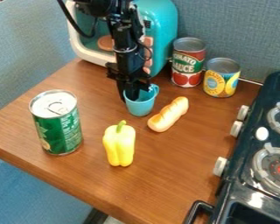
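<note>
The gripper (134,94) hangs down at a light-blue cup (141,106), against or inside its rim. I cannot tell whether it is clenched on the cup's wall or only placed there. The cup stands about upright, its handle towards the back right, and looks to be at the level of the table (166,175), in the back half, nearer the back edge than the front one. As far as can be judged, the gripper is in place at the cup, but a firm hold is unconfirmed and there is no clear lift.

Just beside the cup, on the side towards the toy stove (242,148), lies a bread roll (169,114), slanting. A yellow bell pepper (119,144) stands nearer the front edge, apart from both. A green can (58,124) stands upright towards the left corner, close to the front edge. At the back left corner is a teal toy microwave (160,26), behind the gripper. A red can (188,63) and a shorter yellow can (222,78) stand side by side near the back right corner. These things are all apart from the gripper; only the cup is at it.
</note>
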Robot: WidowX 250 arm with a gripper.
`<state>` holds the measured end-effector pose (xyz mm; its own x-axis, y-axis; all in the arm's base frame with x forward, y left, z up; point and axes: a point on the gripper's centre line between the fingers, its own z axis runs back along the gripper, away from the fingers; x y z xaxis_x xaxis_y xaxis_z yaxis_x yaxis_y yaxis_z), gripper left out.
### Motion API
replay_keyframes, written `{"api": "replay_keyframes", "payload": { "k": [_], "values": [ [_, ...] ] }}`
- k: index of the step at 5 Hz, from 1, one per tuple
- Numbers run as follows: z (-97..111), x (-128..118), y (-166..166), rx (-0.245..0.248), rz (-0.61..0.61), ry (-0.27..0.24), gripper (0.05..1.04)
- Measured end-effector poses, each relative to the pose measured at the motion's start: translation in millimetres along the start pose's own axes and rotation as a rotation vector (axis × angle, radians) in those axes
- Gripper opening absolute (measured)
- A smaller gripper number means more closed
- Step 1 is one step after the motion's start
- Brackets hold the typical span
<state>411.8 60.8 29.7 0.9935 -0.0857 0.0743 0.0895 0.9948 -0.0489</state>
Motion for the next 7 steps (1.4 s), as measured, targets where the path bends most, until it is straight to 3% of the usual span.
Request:
{"api": "replay_keyframes", "payload": {
  "k": [1,2,3,4,5,6,7],
  "values": [
    [-7,-9,-3,-0.027,0.034,0.022,0.364],
    [24,-15,4,-0.046,0.09,-0.042,0.665],
    [67,-21,15,-0.051,0.136,-0.151,0.952],
    [98,-31,16,-0.053,0.146,-0.212,1.009],
    [125,-55,15,-0.024,0.108,-0.196,1.004],
    [140,-99,18,0.093,0.041,-0.11,1.001],
    [151,-136,11,0.129,-0.034,-0.077,1.001]
  ]
}}
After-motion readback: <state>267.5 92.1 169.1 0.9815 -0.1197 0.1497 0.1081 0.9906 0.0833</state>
